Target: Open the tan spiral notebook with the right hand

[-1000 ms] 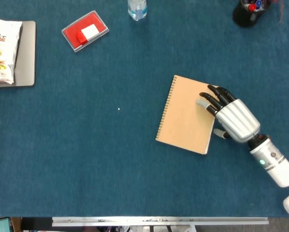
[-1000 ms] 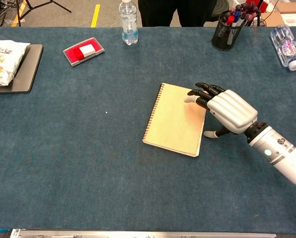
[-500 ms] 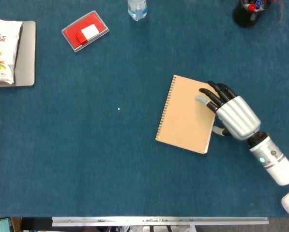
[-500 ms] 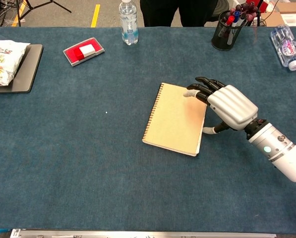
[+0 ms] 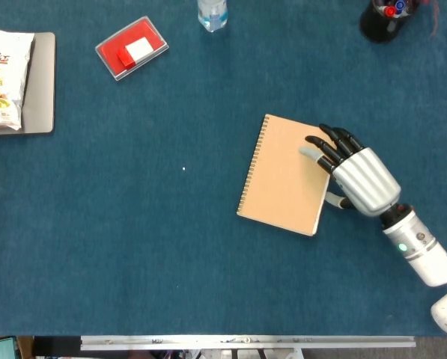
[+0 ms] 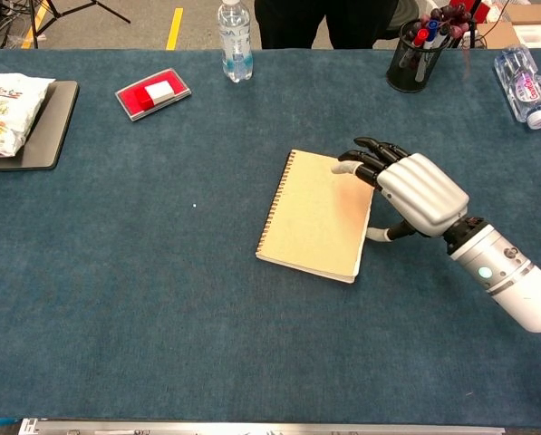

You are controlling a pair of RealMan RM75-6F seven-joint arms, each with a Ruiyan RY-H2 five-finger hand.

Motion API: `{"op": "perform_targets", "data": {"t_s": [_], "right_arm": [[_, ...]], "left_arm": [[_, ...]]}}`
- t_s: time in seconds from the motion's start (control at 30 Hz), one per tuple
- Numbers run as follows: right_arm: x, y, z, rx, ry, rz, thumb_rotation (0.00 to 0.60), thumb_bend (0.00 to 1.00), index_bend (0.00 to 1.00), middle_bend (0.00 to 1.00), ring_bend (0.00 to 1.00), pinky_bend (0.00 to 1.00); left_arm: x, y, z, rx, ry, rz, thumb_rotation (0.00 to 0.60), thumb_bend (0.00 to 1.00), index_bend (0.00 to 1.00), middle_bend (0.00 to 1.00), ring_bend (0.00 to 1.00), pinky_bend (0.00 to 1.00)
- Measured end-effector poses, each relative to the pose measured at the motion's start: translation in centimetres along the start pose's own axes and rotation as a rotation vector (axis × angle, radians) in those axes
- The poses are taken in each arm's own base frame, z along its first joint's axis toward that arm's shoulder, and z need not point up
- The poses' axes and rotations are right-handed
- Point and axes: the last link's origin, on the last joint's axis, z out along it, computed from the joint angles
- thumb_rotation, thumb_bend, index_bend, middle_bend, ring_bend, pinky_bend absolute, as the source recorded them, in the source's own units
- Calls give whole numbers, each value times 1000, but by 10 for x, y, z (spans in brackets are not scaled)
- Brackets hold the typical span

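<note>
1. Head view: A tan notebook [image 5: 285, 175] lies closed and flat on the blue desk [image 5: 171, 239], right of centre, its spiral binding on the left edge and its free edge on the right. The right robot hand [image 5: 350, 173] rests at that free edge, dark fingertips [image 5: 322, 153] over the upper right of the cover, thumb beside the page edge. It grips nothing; the fingers are loosely spread and gently curled. The left robot hand is not in view.

2. Head view, handling: The notebook looks light and thin, with a card cover that would flex yet hold its shape. It probably slides easily on the cloth when pushed. The best hold is likely the free right edge of the cover, lifted away from the pages and swung toward the spiral.

3. Chest view: The notebook [image 6: 317, 214] sits tilted, and the robot hand [image 6: 406, 186] touches its far right corner area. The thumb [image 6: 379, 234] reaches to the right edge, touching or just beside it; whether it is under the cover cannot be told.
</note>
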Motion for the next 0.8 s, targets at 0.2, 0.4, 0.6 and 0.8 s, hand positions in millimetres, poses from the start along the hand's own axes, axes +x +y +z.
{"op": "perform_targets", "data": {"t_s": [0.2, 0.4, 0.6, 0.8], "right_arm": [[0, 0, 2, -8, 26, 13, 600, 179, 221, 220, 79, 159], [-4, 0, 2, -16, 17, 12, 600, 183, 222, 221, 79, 159], [-6, 0, 3, -24, 2, 8, 600, 183, 240, 221, 79, 159], [-7, 0, 5, -32, -4, 2, 600, 183, 263, 221, 79, 159]], "left_arm": [[0, 0, 0, 0, -1, 2, 600, 84, 523, 376, 263, 437], [0, 0, 0, 0, -2, 4, 600, 84, 523, 376, 263, 437], [0, 0, 0, 0, -1, 2, 600, 84, 523, 376, 263, 437], [0, 0, 0, -1, -2, 4, 600, 84, 523, 376, 263, 437]]}}
